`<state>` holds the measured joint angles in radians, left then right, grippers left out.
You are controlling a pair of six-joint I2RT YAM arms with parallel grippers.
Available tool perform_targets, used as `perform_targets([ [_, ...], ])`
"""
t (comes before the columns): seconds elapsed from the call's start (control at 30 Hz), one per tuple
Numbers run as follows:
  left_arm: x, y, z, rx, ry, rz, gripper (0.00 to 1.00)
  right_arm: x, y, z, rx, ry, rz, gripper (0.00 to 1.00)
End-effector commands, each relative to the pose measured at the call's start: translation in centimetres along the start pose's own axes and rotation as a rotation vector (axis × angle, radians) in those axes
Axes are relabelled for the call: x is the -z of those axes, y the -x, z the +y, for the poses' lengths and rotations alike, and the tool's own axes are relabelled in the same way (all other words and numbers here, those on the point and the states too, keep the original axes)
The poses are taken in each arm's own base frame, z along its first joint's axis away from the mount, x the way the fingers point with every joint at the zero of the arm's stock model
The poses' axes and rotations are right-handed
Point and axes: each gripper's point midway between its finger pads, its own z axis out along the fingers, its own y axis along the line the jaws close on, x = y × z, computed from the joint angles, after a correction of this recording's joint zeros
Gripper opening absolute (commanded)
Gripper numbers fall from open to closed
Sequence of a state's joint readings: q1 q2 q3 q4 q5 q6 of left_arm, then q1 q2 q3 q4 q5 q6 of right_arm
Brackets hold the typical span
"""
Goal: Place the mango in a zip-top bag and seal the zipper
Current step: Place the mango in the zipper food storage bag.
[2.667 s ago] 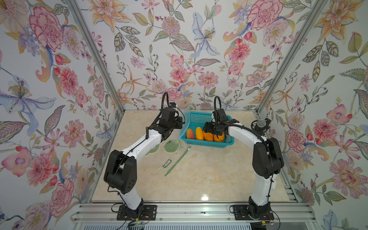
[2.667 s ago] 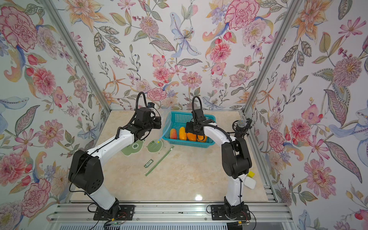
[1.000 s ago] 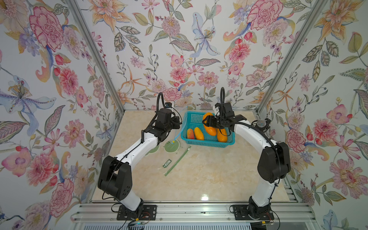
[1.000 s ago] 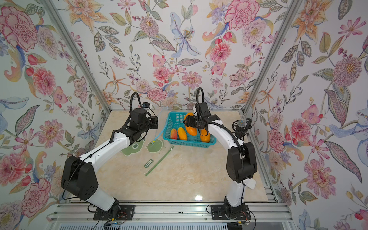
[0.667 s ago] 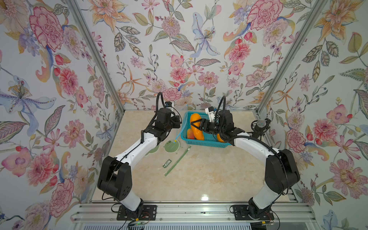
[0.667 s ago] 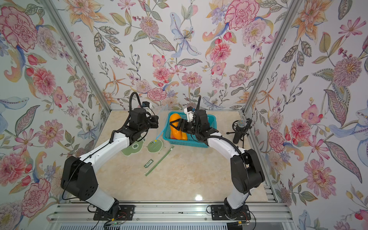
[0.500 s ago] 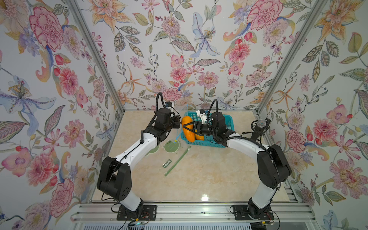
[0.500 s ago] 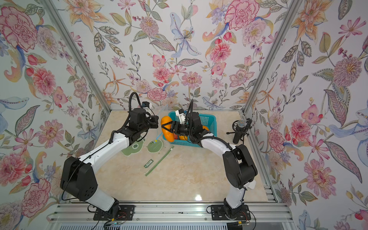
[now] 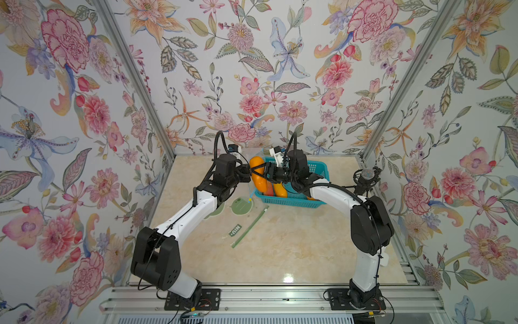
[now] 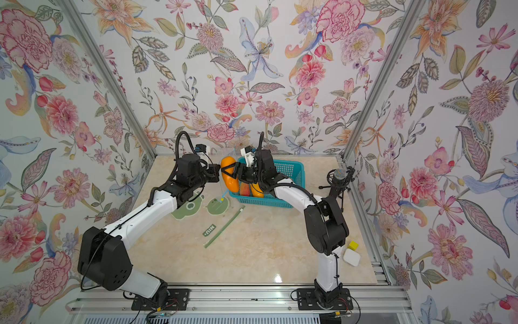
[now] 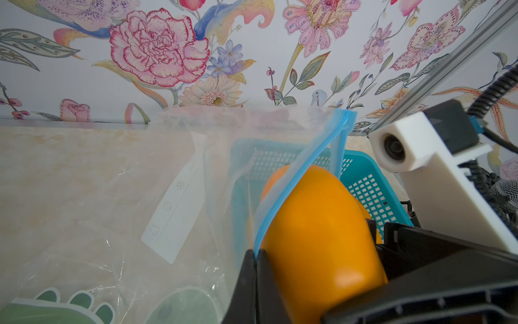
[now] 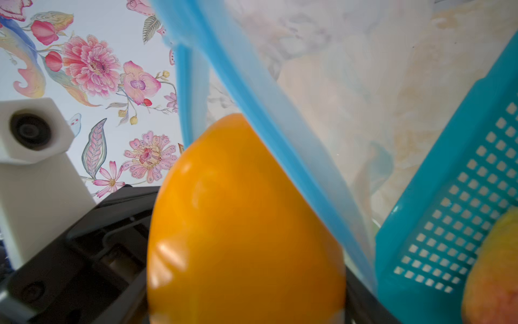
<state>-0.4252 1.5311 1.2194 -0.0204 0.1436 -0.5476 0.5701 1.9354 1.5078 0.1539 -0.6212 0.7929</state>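
Note:
My right gripper [image 9: 262,172] [image 10: 232,171] is shut on an orange mango [image 9: 257,175] [image 10: 229,175] [image 12: 241,224] and holds it in the air over the basket's left end. Facing it, my left gripper [image 9: 248,172] [image 10: 218,172] [image 11: 255,252] is shut on one blue zipper strip [image 11: 302,174] [image 12: 266,112] of the clear zip-top bag [image 11: 196,182] [image 10: 224,193], which hangs from it. The mango's tip sits at the bag's mouth, between the two blue strips. How far in it reaches I cannot tell.
A teal basket [image 9: 316,168] at the back holds other mangoes [image 9: 277,189]. Green mats [image 9: 241,206], a green strip [image 9: 249,227] and a small label [image 9: 235,230] lie on the table. A microphone [image 9: 364,176] stands at the right; white [image 10: 351,256] and yellow [image 10: 353,245] blocks lie by the right arm's base.
My right gripper lifted a mango out of the basket and carried it left to the bag. The left gripper stayed shut on the bag and barely moved.

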Motion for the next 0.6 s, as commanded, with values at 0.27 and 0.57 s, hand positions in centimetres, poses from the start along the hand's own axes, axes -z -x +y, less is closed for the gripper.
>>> perform_targets([
  [0.27,0.1,1.3,-4.2,0.067,-0.170,-0.020,0.00,0.3,1.0,-4.5,0.002,-0.314,-0.014,0.46],
  [0.57,-1.5,0.4,-5.7,0.097,-0.212,0.015,0.00,-1.1,5.3,-3.6,0.014,-0.318,-0.121,0.64],
])
